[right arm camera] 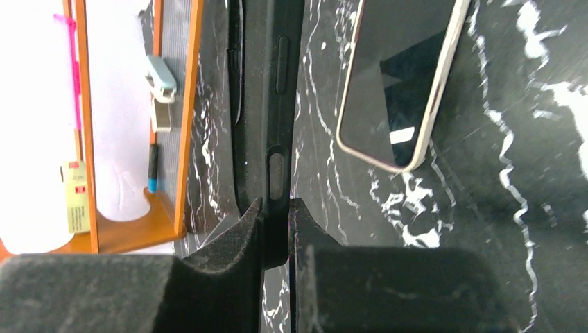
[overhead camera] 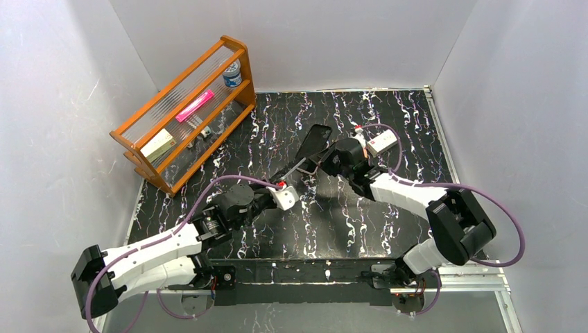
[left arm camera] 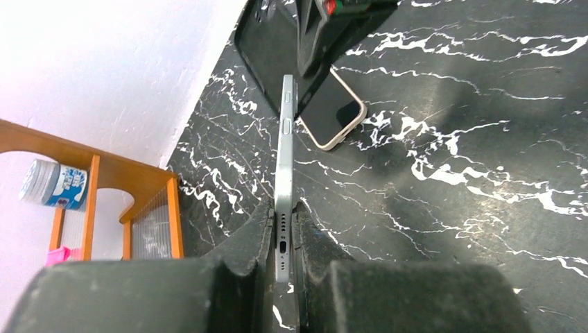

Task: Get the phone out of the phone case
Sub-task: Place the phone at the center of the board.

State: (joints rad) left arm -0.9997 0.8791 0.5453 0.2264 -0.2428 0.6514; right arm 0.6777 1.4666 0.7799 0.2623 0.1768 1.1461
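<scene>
Black marbled desk (overhead camera: 333,215), white walls on three sides, both arms working near the middle.

Nearest the near edge, the left gripper (left arm camera: 283,211) has its jaws narrow and pinched on the port end of the phone (left arm camera: 283,166). The phone stands on its thin edge, silver side up. Its long axis runs straight away from the jaws, toward the far right corner.

Just beyond the phone's far end is the case (right arm camera: 274,83), black and tilted, broad face up. The right gripper (right arm camera: 276,208) is clamped on its side wall, jaws nearly together. From the right wrist the case looks hollow, with no handset in it. Whether the phone's far tip touches the case lip, I can't tell. The left wrist view puts them very close.

Beside the case another phone (right arm camera: 399,76) lies flat on the desk, pale rim, dark screen up.

My read is that the phone is out or all but out. What remains is to separate them along that axis, left arm drawing back toward the near left corner, where there is open desk. The right side and near edge are roomy too.

The wooden rack (overhead camera: 184,114) fills the far left corner, well apart from both arms.
</scene>
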